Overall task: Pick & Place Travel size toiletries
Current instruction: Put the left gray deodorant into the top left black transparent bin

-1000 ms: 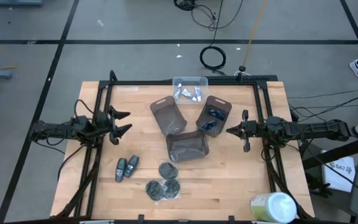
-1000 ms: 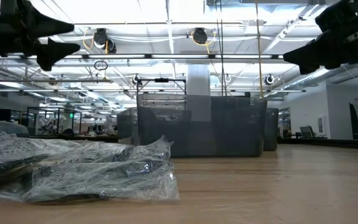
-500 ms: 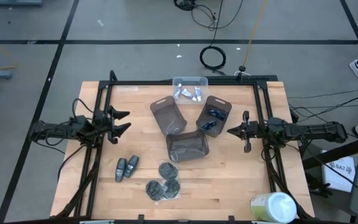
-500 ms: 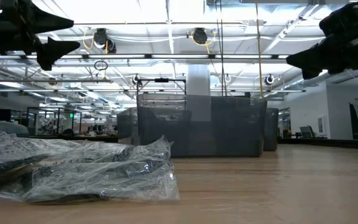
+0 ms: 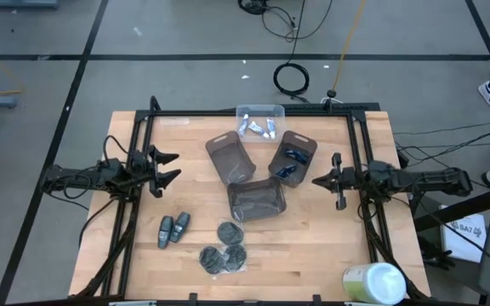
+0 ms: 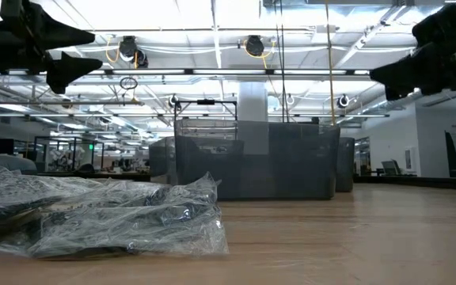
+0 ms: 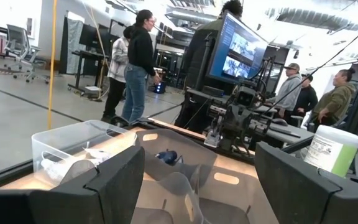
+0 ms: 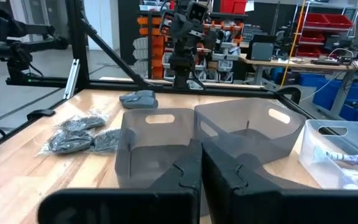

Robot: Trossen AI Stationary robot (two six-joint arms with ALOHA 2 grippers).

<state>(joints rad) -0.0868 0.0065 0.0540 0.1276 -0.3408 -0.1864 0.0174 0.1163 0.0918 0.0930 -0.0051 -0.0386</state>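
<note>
Left gripper (image 5: 167, 167) hangs above the table's left side w/ fingers spread wide, holding nothing; right gripper (image 5: 331, 180) hangs over the right side w/ fingers pressed together, also empty. Toiletries partly sorted: white tubes (image 5: 258, 128) lie in the clear tray (image 5: 259, 111) at the far edge, dark-blue mini bottles (image 5: 290, 161) sit in the right smoky tray (image 5: 304, 140). Not yet placed: two grey-blue oval sticks (image 5: 173, 229) side by side on the bare wood near the left arm, and bagged dark-grey discs (image 5: 224, 252) at the front, just right of the sticks. Likely next step: left arm picks a stick. To do it well: drop straight down, straddle one stick across its narrow width, avoid nudging its neighbour, then carry to an empty smoky tray (image 5: 257, 201) in the middle.
</note>
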